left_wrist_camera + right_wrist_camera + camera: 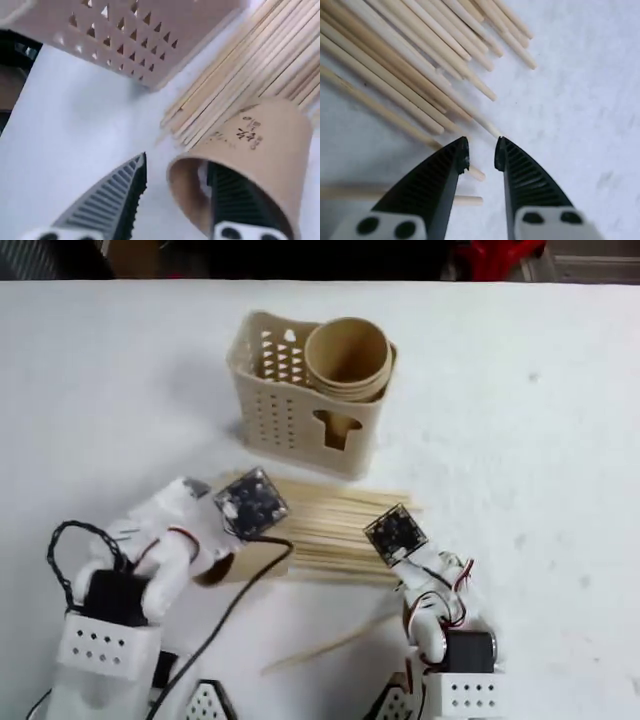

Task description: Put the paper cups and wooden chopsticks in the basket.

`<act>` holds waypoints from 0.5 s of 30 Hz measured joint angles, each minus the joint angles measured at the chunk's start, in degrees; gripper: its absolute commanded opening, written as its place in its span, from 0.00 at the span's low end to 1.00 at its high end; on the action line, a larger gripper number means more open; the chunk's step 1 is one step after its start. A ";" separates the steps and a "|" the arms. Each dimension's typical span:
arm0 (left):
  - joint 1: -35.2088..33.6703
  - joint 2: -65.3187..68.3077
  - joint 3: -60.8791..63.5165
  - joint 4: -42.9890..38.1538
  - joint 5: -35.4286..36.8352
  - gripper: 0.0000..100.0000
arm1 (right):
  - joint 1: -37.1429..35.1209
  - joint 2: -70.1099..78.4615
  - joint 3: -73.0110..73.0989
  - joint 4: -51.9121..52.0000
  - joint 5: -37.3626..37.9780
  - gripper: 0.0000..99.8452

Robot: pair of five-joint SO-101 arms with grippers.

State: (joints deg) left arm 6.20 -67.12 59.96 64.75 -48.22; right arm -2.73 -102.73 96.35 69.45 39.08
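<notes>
The left claw (176, 166) stands wide, one finger inside a paper cup (260, 135) that lies on its side just beside the chopsticks (410, 60). The right claw (481, 154), parted narrowly, hangs over the desk (540, 440) at the chopsticks' tips. Beyond the pile, the basket (290, 415) holds stacked cups (347, 355).

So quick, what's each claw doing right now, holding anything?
Left gripper: open, straddling the rim of the paper cup, not clamped.
Right gripper: open, empty, above the chopsticks.
</notes>
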 measured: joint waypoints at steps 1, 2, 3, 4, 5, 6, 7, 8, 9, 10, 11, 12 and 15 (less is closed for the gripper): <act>1.67 0.09 0.00 -0.26 0.79 0.21 | 0.00 0.00 0.00 0.00 0.00 0.09; 3.25 0.09 0.00 -0.44 1.41 0.21 | 0.00 0.00 0.00 0.00 0.00 0.09; 4.84 0.09 0.00 -0.44 2.20 0.21 | 0.00 0.00 0.00 0.00 0.00 0.09; 6.24 0.09 0.00 -0.53 2.99 0.21 | 0.00 0.00 0.00 0.00 0.00 0.09; 7.47 0.09 0.00 -0.62 3.96 0.21 | 0.00 0.00 0.00 0.00 0.00 0.09; 8.18 0.09 0.00 -0.62 4.92 0.21 | 0.00 0.00 0.00 0.00 0.00 0.09; 8.44 0.09 0.00 -0.70 5.71 0.21 | 0.00 0.00 0.00 0.00 0.00 0.09; 8.79 0.09 0.00 -1.23 6.51 0.21 | 0.00 0.00 0.00 0.00 0.00 0.09; 8.97 0.26 0.00 -1.76 7.21 0.21 | 0.00 0.00 0.00 0.00 0.00 0.09; 9.23 0.88 0.00 -2.29 7.91 0.21 | 0.00 0.00 0.00 0.00 0.00 0.09; 9.32 2.29 0.00 -2.99 8.53 0.21 | 0.00 0.00 0.00 0.00 0.00 0.09; 9.32 4.04 0.00 -3.96 9.41 0.21 | 0.00 0.00 0.00 0.00 0.00 0.09; 9.32 11.25 -1.23 -6.68 12.48 0.21 | 0.00 0.00 0.00 0.00 0.00 0.09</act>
State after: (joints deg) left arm 15.52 -55.87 58.73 58.07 -35.74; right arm -2.73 -102.73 96.35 69.45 39.08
